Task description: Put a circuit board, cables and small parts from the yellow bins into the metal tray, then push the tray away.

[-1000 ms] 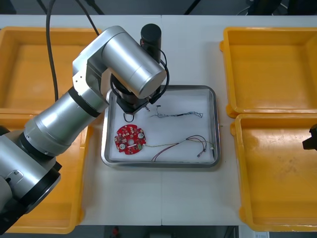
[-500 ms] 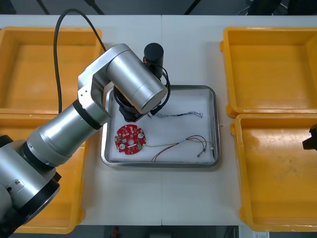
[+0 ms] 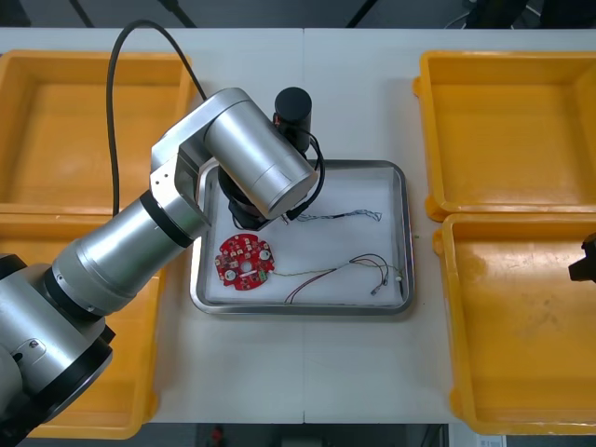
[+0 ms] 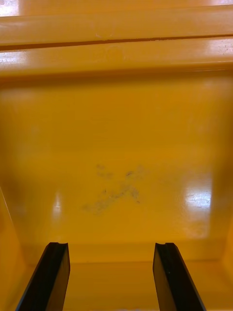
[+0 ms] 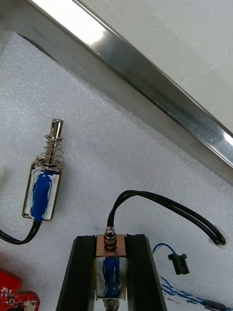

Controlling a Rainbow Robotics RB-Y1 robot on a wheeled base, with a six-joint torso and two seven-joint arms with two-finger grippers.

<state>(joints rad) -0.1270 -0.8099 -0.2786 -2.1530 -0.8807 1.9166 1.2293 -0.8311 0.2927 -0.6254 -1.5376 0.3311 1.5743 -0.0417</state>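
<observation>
My left gripper point(image 5: 110, 243) is shut on a small metal part point(image 5: 110, 272) with a blue winding, just above the white lining near the rim of the metal tray point(image 5: 145, 82). A second small metal part point(image 5: 44, 182) lies on the lining beside the fingers, and a black cable point(image 5: 165, 206) loops from the held part. In the front view the left wrist point(image 3: 265, 172) covers the far left of the tray point(image 3: 402, 233). The tray holds a red circuit board point(image 3: 245, 262), a blue and white cable point(image 3: 340, 216) and a red and yellow cable point(image 3: 345, 270). My right gripper point(image 4: 111, 277) is open over a bare bin floor point(image 4: 116, 146).
Two yellow bins stand at the left point(image 3: 74, 121) point(image 3: 93, 400) and two at the right point(image 3: 507, 130) point(image 3: 521, 326), all bare inside where they show. The right arm's tip point(image 3: 585, 259) sits at the right edge above the near right bin. Bare table lies beyond and in front of the tray.
The left wrist has shifted slightly right and settled lower over the tray's far left part, hiding the small part that hung below it. The right arm has not moved.
</observation>
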